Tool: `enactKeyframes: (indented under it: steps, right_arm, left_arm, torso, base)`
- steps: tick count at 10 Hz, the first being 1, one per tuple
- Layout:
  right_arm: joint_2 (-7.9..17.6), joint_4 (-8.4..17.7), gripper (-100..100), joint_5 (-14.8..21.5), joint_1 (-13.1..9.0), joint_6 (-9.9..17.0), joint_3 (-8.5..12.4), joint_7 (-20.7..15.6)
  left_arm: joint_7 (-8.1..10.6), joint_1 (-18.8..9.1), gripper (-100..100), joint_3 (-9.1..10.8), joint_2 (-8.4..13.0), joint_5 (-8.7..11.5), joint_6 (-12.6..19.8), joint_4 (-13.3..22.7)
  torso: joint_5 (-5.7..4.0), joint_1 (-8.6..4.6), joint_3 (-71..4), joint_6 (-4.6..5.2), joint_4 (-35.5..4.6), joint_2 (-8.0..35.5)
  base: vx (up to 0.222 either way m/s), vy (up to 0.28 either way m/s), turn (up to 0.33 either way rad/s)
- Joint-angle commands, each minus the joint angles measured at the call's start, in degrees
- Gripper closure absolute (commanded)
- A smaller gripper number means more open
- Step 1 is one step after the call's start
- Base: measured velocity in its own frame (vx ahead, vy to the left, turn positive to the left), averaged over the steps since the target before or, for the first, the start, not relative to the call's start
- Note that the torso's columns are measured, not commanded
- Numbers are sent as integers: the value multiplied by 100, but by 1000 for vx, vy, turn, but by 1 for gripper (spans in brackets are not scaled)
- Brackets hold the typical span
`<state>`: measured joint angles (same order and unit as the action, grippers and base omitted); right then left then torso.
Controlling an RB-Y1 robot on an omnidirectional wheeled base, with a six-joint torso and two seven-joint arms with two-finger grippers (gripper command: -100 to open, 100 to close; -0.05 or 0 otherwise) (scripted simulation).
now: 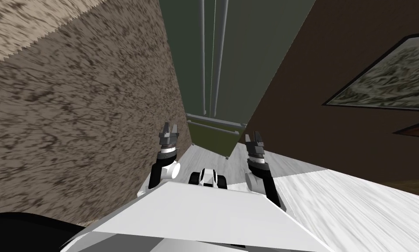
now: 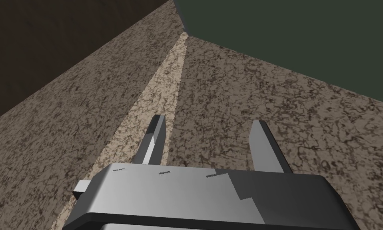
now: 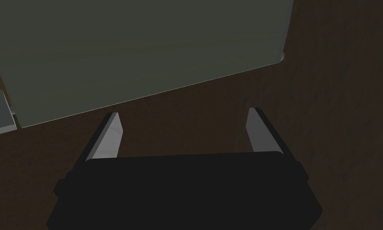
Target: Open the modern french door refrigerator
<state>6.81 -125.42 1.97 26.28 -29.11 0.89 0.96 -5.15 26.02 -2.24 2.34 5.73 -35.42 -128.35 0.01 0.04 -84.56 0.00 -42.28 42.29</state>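
Note:
The refrigerator (image 1: 239, 57) is dark grey-green and stands straight ahead in a narrow gap. Two pale vertical handles (image 1: 203, 57) run side by side down the middle of its upper doors. Below them is an olive drawer front (image 1: 213, 139). My left gripper (image 1: 169, 129) hovers short of the drawer's left corner, open and holding nothing (image 2: 209, 119). My right gripper (image 1: 253, 136) hangs near the drawer's right corner, also open and holding nothing (image 3: 183, 113). The right wrist view looks along its fingers at the refrigerator's flat side (image 3: 146, 52).
A speckled tan stone wall (image 1: 82, 113) closes in tightly on my left. A dark brown wall (image 1: 335, 52) with a framed picture (image 1: 388, 78) stands on my right. Pale wood floor (image 1: 361, 205) spreads to the right behind the grippers.

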Motion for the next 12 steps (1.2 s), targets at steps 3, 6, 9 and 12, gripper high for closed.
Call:
enactKeyframes:
  steps: [3, 6, 9, 12]
  right_arm:
    - [473, 667, -100, 363, -625, 294, -88, -555]
    - [631, 997, -100, 562, -979, 469, -128, -854]
    - [773, 1354, -100, 781, -1368, 660, -172, -1183]
    - [905, 1741, -100, 1017, -1787, 866, -219, -1537]
  left_arm:
    - [0, 0, 0, 0, 0, 0, 0, 0]
    - [0, 0, 0, 0, 0, 0, 0, 0]
    - [0, 0, 0, 0, 0, 0, 0, 0]
    - [0, 0, 0, 0, 0, 0, 0, 0]
  torso:
    - [0, -1, 0, 1, -1, 1]
    - [0, -1, -1, 0, 0, -1]
    - [-1, -1, -2, 0, 0, -2]
    - [0, -2, 1, 0, -1, 2]
  base:
    - [-9, 52, 51]
    - [-9, 57, 57]
    - [1, 47, 45]
    - [-7, 45, 55]
